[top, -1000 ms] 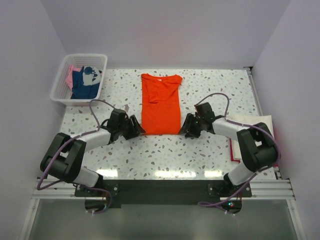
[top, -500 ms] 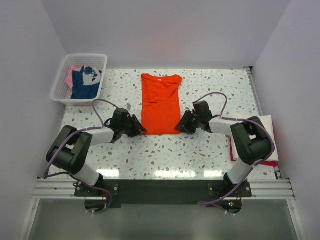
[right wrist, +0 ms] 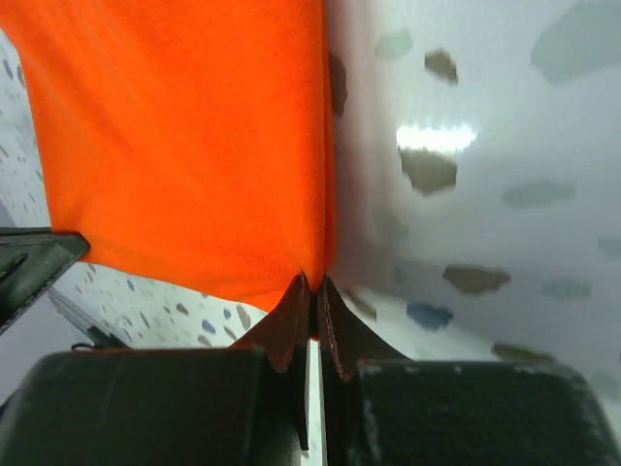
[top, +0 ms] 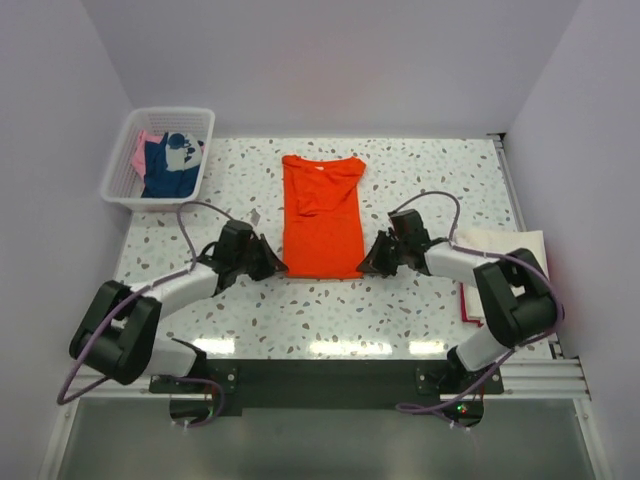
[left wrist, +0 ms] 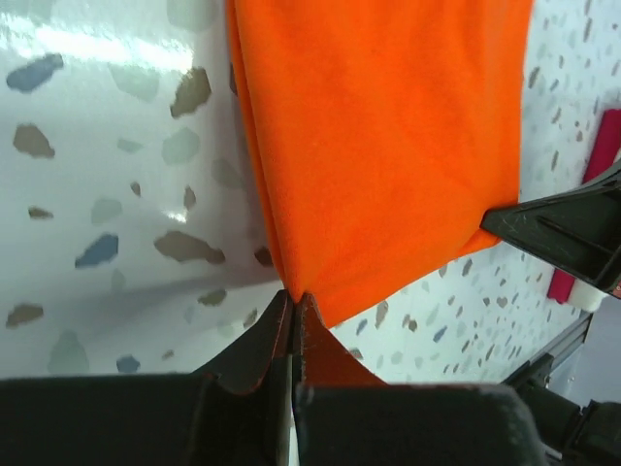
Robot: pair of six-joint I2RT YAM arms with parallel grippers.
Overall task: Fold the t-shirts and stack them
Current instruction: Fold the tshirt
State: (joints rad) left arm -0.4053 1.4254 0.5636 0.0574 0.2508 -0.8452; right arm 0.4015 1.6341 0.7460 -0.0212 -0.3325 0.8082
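Observation:
A bright orange t-shirt [top: 321,217] lies lengthwise on the speckled table, sides folded in, collar at the far end. My left gripper [top: 279,268] is shut on its near left hem corner; in the left wrist view the orange cloth [left wrist: 378,146] runs down into the pinched tips of that gripper [left wrist: 294,299]. My right gripper [top: 364,266] is shut on the near right hem corner, and the right wrist view shows the cloth [right wrist: 184,146] caught between the tips of this gripper [right wrist: 315,283]. Further t-shirts, navy and pink [top: 166,160], lie in a basket.
A white mesh basket [top: 120,180] stands at the far left corner. A cream and red pile of cloth [top: 500,262] lies by the right table edge, partly behind my right arm. Walls close in both sides and the back.
Both grippers have closed onto the shirt's near hem corners. The hem has shifted slightly toward the near edge, and the arms have moved a little.

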